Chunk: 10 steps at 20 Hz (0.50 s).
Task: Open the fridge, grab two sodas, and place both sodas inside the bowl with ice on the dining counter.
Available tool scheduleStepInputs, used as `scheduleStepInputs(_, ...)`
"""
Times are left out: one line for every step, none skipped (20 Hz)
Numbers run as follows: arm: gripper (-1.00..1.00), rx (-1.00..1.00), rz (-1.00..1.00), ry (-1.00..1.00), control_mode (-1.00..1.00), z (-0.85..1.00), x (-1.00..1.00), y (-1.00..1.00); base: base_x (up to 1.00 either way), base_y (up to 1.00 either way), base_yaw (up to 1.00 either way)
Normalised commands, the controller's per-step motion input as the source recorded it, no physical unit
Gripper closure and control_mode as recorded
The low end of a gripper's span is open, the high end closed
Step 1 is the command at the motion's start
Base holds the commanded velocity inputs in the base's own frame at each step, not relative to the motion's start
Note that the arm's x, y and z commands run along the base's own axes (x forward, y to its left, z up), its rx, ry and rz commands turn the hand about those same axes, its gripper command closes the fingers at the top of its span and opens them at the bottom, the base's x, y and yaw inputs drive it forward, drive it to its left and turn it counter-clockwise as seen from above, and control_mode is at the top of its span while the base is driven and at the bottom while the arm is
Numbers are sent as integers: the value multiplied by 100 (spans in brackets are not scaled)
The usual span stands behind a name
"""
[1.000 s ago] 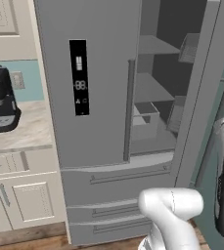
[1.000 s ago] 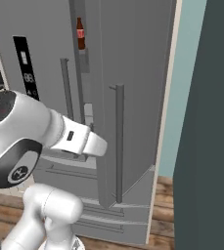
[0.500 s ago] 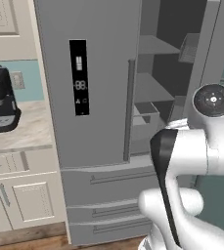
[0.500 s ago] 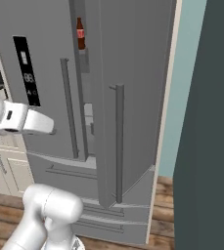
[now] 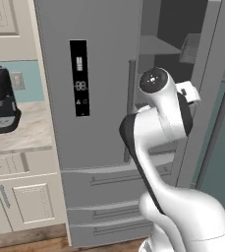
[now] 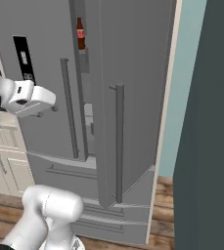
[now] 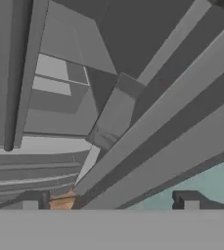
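While the right door of the fridge (image 5: 104, 98) stands swung open, its left door with the black display panel (image 5: 79, 78) is shut. 1 soda (image 6: 80, 33) stands upright on a high shelf inside, seen through the gap between the doors in the right base view. The gripper (image 7: 109, 200) faces the fridge's interior beside the open door's edge, its jaws spread wide and holding nothing. A black coffee machine (image 5: 2, 100) sits on the wall counter (image 5: 20, 133) left of the fridge.
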Motion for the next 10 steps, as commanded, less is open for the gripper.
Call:
scheduleStepInputs(-100, 0, 7, 10, -100, 0, 100, -21, 0, 0, 0)
scheduleStepInputs(-100, 0, 6, 9, -100, 0, 100, -28, 0, 0, 0)
scheduleStepInputs(-100, 0, 6, 8, -100, 0, 98, -36, 0, 0, 0)
scheduleStepInputs(-100, 0, 6, 8, -100, 0, 98, -38, 0, 0, 0)
scheduleStepInputs(-100, 0, 5, 7, -100, 0, 96, -37, 0, 0, 0)
scheduleStepInputs(-100, 0, 5, 8, -100, 0, 98, -35, 0, 0, 0)
scheduleStepInputs(-100, 0, 6, 8, -100, -2, 97, -32, 0, 0, 0)
scheduleStepInputs(-100, 0, 6, 8, -100, -2, 96, -30, 0, 0, 0)
scheduleStepInputs(-100, 0, 6, 8, -100, -1, 96, -36, 0, 0, 0)
scheduleStepInputs(-100, 0, 7, 8, -100, -1, 93, -35, 0, 0, 0)
